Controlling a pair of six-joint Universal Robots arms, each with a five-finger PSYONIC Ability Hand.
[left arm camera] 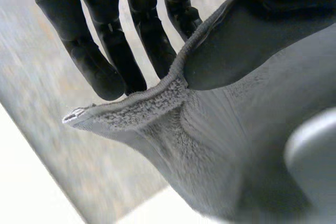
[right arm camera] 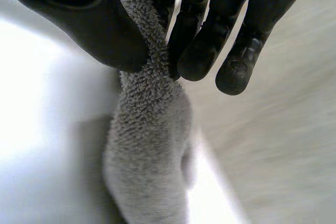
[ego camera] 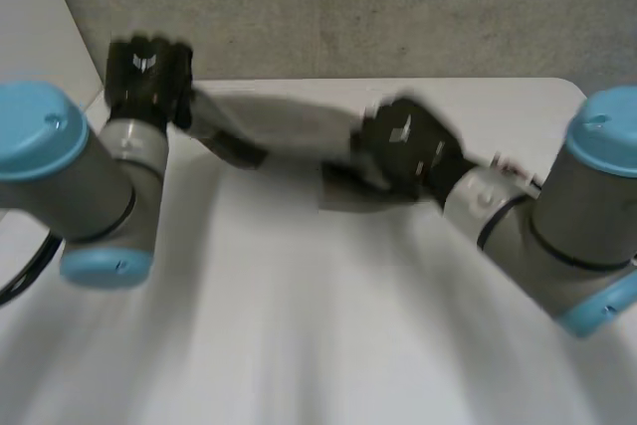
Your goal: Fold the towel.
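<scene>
A grey towel (ego camera: 284,131) hangs stretched between my two hands above the far part of the white table (ego camera: 299,325). My left hand (ego camera: 149,75) holds one end at the far left. In the left wrist view its thumb (left arm camera: 231,51) pinches the towel's hemmed edge (left arm camera: 142,103) against the fingers (left arm camera: 131,51). My right hand (ego camera: 403,146) holds the other end near the middle of the table. In the right wrist view its thumb (right arm camera: 89,24) and fingers (right arm camera: 194,40) pinch a bunched part of the towel (right arm camera: 149,129), which hangs down below them.
A grey wall (ego camera: 348,7) stands behind the table's far edge. The table's near half lies bare between my two arms. A white panel (ego camera: 40,27) rises at the far left.
</scene>
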